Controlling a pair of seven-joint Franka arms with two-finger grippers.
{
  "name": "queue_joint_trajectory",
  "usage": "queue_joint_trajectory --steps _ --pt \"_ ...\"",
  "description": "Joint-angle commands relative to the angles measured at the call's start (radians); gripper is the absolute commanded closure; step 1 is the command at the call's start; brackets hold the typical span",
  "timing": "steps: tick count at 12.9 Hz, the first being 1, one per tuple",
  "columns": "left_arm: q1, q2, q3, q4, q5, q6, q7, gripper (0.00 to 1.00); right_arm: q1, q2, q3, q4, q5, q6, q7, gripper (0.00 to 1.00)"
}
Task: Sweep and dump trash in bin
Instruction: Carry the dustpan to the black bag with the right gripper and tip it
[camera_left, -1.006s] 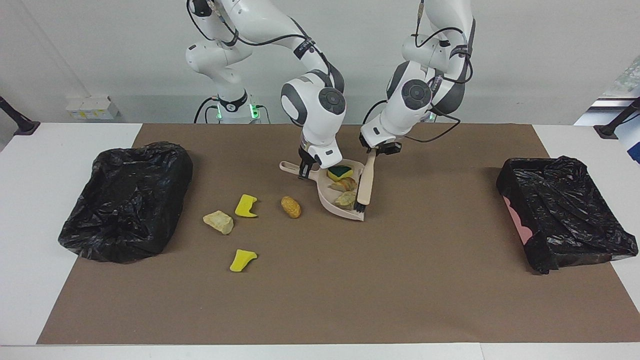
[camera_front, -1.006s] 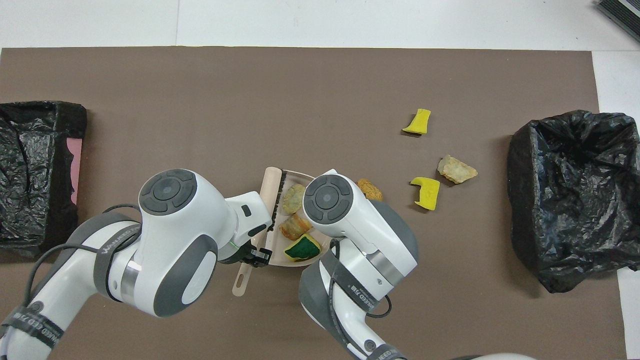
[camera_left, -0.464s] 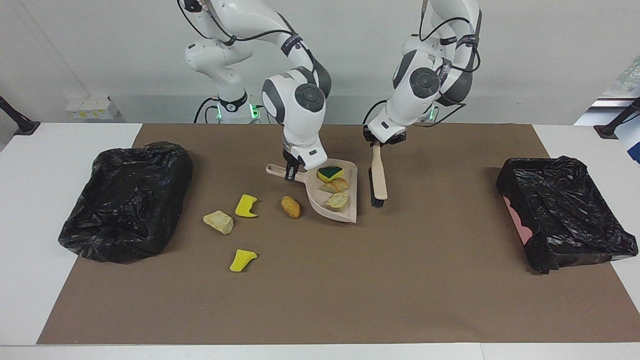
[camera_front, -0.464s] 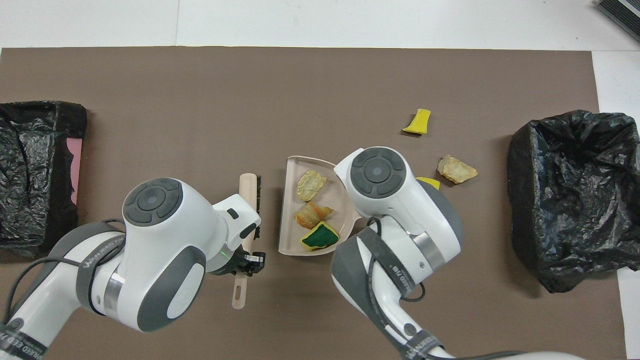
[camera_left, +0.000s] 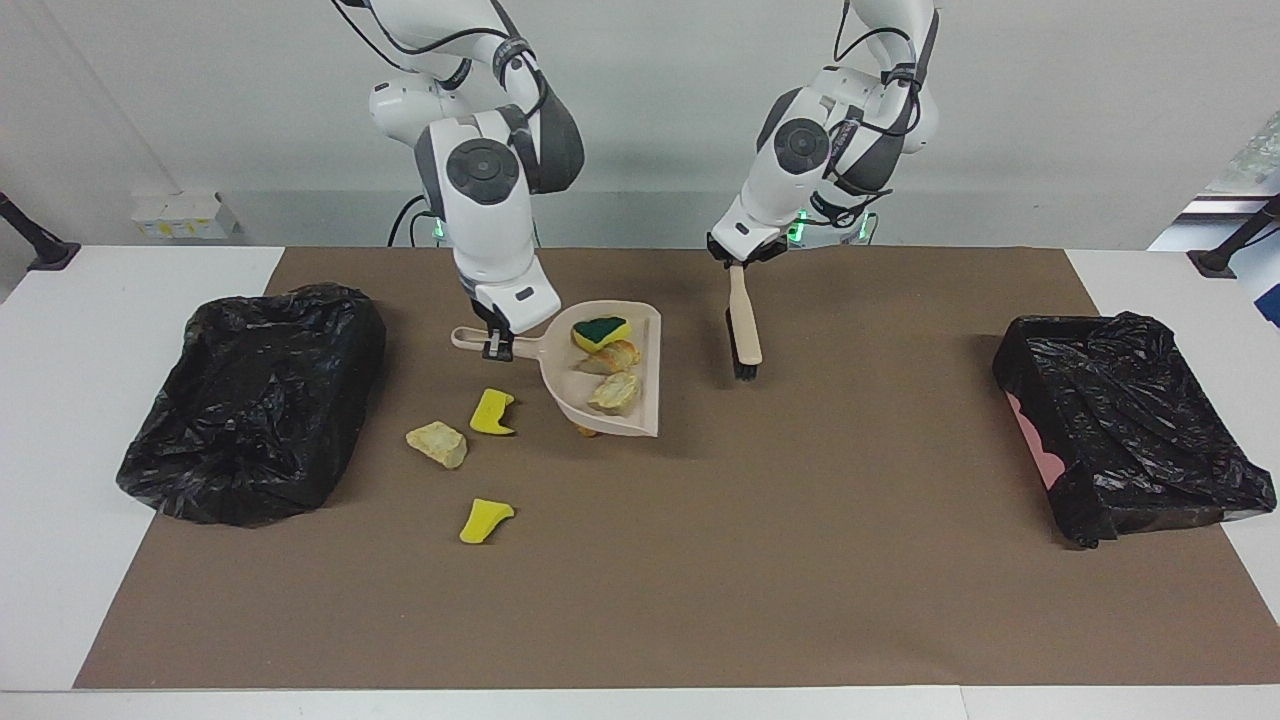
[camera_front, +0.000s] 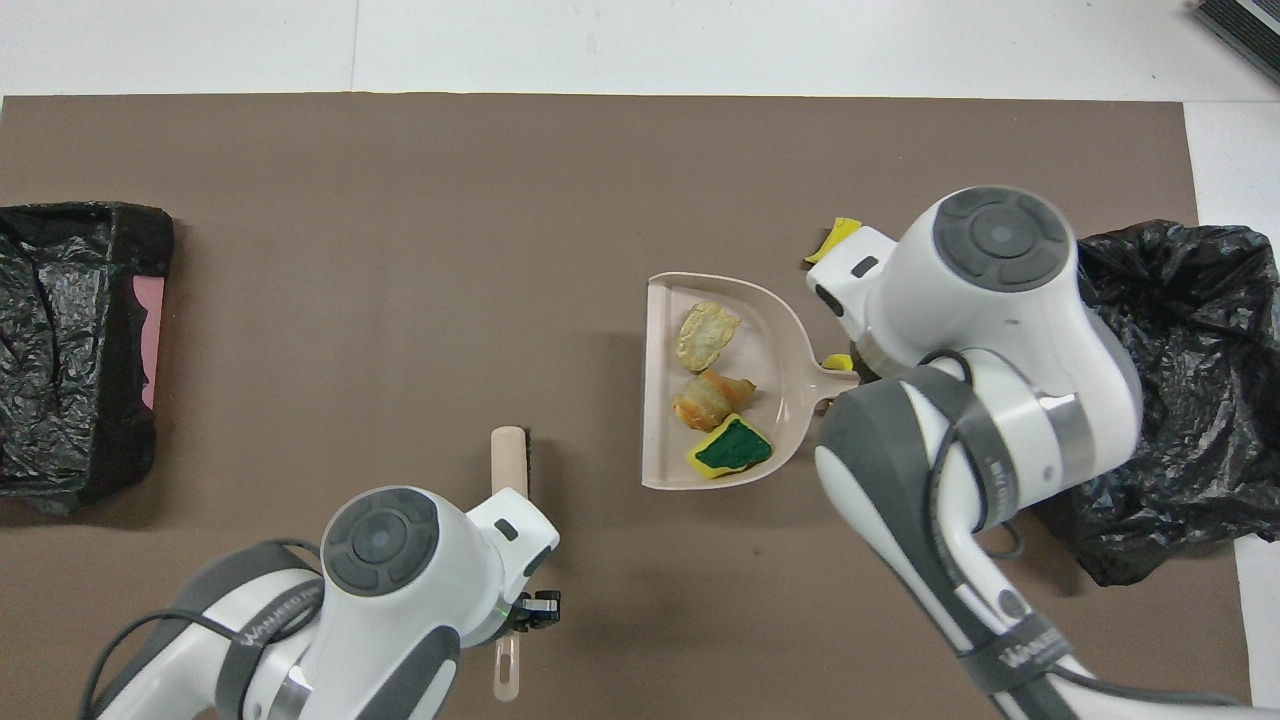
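Three pieces of trash ride in the beige dustpan (camera_left: 615, 375): a green-topped sponge (camera_left: 600, 329), a brown lump (camera_left: 618, 354) and a pale chunk (camera_left: 614, 392). Two yellow pieces (camera_left: 491, 412) (camera_left: 485, 520) and a pale chunk (camera_left: 437, 444) lie on the brown surface (camera_left: 700, 560) toward the right arm's edge, near the black bin (camera_left: 250, 400). The right claw (camera_left: 497, 345) is closed on the dustpan handle. The left claw (camera_left: 737, 256) grips the brush (camera_left: 743, 330), hanging bristles-down.

Lighting bright, even, diffuse from above. Shadows soft and short on the table (camera_left: 60, 420). Mild sheen on black bags (camera_left: 255, 400). Focus sharp; no visible edge distortion.
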Motion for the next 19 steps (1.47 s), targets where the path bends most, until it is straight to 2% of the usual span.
queue_joint_trajectory --steps 1,3,5,9,10,11,12,13,15,16,17,19 --pt "-0.124 -0.049 0.011 -0.095 0.0 0.08 -0.148 1.0 -0.117 0.002 0.005 0.053 0.023 -0.049 -0.172 1.0" --pt "-0.19 -0.036 0.009 -0.118 0.0 0.134 -0.21 1.0 -0.192 0.002 0.003 0.075 0.006 -0.062 -0.247 1.0" --pt "-0.201 -0.038 0.009 -0.144 0.0 0.167 -0.205 1.0 -0.267 0.002 0.0 0.084 -0.004 -0.06 -0.322 1.0" --pt "-0.199 -0.039 0.009 -0.15 0.0 0.17 -0.188 1.0 -0.359 0.005 0.0 0.141 -0.187 -0.063 -0.387 1.0" --pt "-0.198 -0.039 0.009 -0.15 0.0 0.165 -0.185 0.97 -0.379 0.005 0.0 0.145 -0.236 -0.062 -0.405 1.0" --pt "-0.195 -0.038 0.009 -0.15 0.0 0.164 -0.187 0.68 -0.41 0.005 0.0 0.145 -0.282 -0.049 -0.428 1.0" --pt "-0.189 -0.035 0.011 -0.147 0.0 0.162 -0.188 0.32 -0.441 0.006 0.0 0.145 -0.312 -0.042 -0.46 1.0" --pt "-0.186 -0.029 0.012 -0.144 0.0 0.17 -0.182 0.26 -0.47 0.008 0.0 0.145 -0.337 -0.039 -0.486 1.0" --pt "-0.167 -0.021 0.014 -0.135 0.0 0.167 -0.136 0.24 -0.527 0.009 0.0 0.147 -0.414 -0.001 -0.505 1.0" --pt "-0.149 0.003 0.018 -0.107 0.0 0.156 -0.089 0.07 -0.545 0.006 0.0 0.144 -0.482 0.038 -0.505 1.0" --pt "-0.123 0.026 0.018 -0.078 0.015 0.154 -0.06 0.0 -0.55 0.006 0.0 0.144 -0.547 0.046 -0.505 1.0" --pt "-0.051 0.052 0.015 -0.012 0.098 0.153 -0.024 0.0 -0.576 0.005 -0.001 0.144 -0.638 0.049 -0.504 1.0"
